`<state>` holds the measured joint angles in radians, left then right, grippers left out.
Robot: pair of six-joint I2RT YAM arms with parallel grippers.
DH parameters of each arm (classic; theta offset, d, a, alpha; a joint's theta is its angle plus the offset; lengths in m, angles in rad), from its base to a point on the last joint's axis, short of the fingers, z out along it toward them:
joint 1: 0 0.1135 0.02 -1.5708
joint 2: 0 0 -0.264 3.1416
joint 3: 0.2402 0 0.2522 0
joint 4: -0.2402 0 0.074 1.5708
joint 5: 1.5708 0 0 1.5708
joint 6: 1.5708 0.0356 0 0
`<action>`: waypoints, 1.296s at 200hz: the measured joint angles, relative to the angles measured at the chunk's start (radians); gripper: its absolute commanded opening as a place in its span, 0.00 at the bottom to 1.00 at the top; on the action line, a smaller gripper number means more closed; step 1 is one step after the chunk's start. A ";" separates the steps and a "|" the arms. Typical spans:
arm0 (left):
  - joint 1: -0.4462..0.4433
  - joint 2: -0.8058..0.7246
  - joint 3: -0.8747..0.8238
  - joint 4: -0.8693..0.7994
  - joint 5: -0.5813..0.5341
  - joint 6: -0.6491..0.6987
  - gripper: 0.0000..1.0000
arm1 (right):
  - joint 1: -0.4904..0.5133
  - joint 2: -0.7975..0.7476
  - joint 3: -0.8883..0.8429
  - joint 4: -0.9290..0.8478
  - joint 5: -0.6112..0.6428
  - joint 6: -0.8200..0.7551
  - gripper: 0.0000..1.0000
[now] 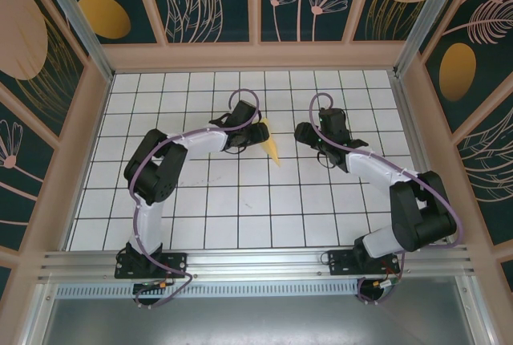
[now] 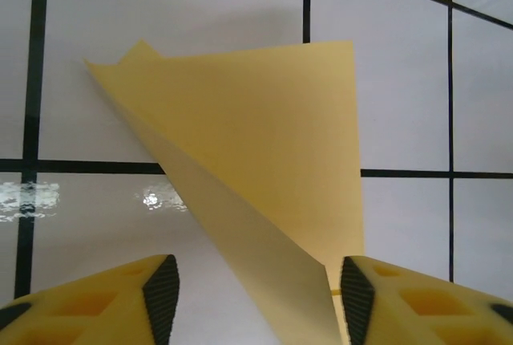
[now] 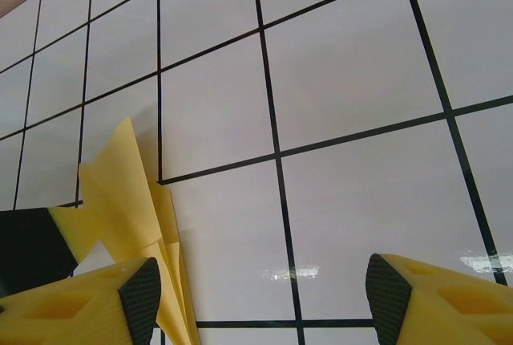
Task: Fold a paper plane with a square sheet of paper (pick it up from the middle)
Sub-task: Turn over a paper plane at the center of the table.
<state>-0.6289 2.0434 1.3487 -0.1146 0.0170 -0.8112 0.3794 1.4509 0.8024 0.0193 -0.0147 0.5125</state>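
Top view: plane [image 1: 272,148] on the table [image 1: 240,217], lying immediately right of the left gripper [image 1: 256,131]. Its narrow tip points away from that gripper, toward the arm bases. Right gripper [image 1: 304,132] sits on the far side of the plane from the left gripper, near the paper but apart from it, with white tile between.

Left wrist view: left gripper [image 2: 256,301] jaws apart, nothing clamped.
- Plane [image 2: 264,144] runs down into the gap, off-centre.
- Its long edge reaches the inner face of the pad on the picture's right [image 2: 355,297]. Touching or just short of it: cannot tell.
- Bare table [image 2: 88,225] shows between the plane and the pad on the picture's left [image 2: 163,293].
- The broad end of the plane lies ahead of the fingertips. One layer is lifted and throws a shadow on the tile behind.

Right wrist view: right gripper [image 3: 264,293] jaws apart, gripping nothing. Bare tile spans nearly the whole gap.
- Plane [image 3: 128,192] stands at the pad on the picture's left [image 3: 144,293]. Folded layers rise above that finger.
- A narrow strip of paper runs down just inside the pad's inner edge. Touching it or only passing behind: cannot tell.
- Plane is well apart from the opposite pad [image 3: 386,293].
- Dark body [image 3: 24,249] at the picture's left edge lies against the plane's outer flap.
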 measured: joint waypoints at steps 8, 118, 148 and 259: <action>0.000 0.000 0.000 -0.002 -0.002 -0.002 0.48 | 0.000 0.000 0.000 0.000 0.000 0.002 0.70; 0.000 -0.035 -0.071 0.039 0.001 -0.076 0.24 | 0.000 0.000 0.000 0.000 -0.001 0.026 0.69; 0.000 -0.070 -0.114 0.068 0.004 -0.105 0.16 | 0.000 0.000 0.000 0.000 -0.001 0.029 0.69; 0.000 -0.119 -0.165 0.290 0.199 -0.072 0.00 | 0.000 -0.049 -0.019 0.009 -0.039 0.030 0.71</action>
<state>-0.6289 1.9240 1.1839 0.1749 0.2157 -0.8833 0.3794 1.4021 0.7830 0.0284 -0.0540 0.5426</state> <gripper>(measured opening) 0.043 0.705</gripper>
